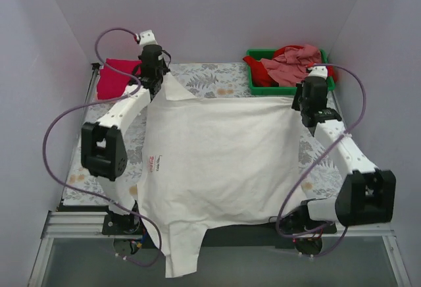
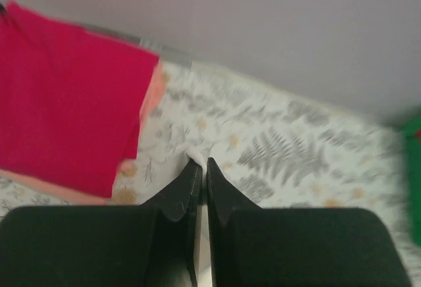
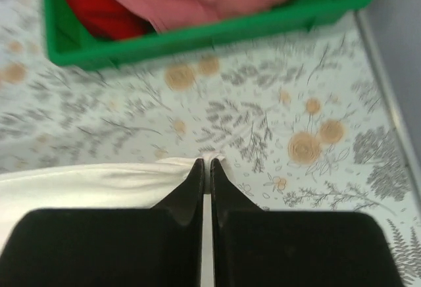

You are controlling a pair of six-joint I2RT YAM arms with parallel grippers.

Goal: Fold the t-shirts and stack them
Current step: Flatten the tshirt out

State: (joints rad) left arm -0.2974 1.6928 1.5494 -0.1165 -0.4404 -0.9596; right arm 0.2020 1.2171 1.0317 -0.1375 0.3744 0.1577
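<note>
A white t-shirt (image 1: 217, 158) is held stretched out above the table, its near part hanging off the front edge. My left gripper (image 1: 156, 84) is shut on its far left corner, a white tip showing between the fingers in the left wrist view (image 2: 195, 155). My right gripper (image 1: 304, 103) is shut on its far right corner; the white cloth (image 3: 131, 178) trails left from the fingers. A folded crimson t-shirt (image 1: 117, 78) lies at the far left, over a pale pink one (image 2: 152, 97). Red and dusty pink t-shirts (image 1: 289, 63) are piled in the green tray.
The green plastic tray (image 1: 260, 89) stands at the back right, just beyond my right gripper. The floral table cover (image 1: 217, 79) shows along the far side. Purple walls close in on three sides. A metal rail (image 1: 79, 224) runs along the near edge.
</note>
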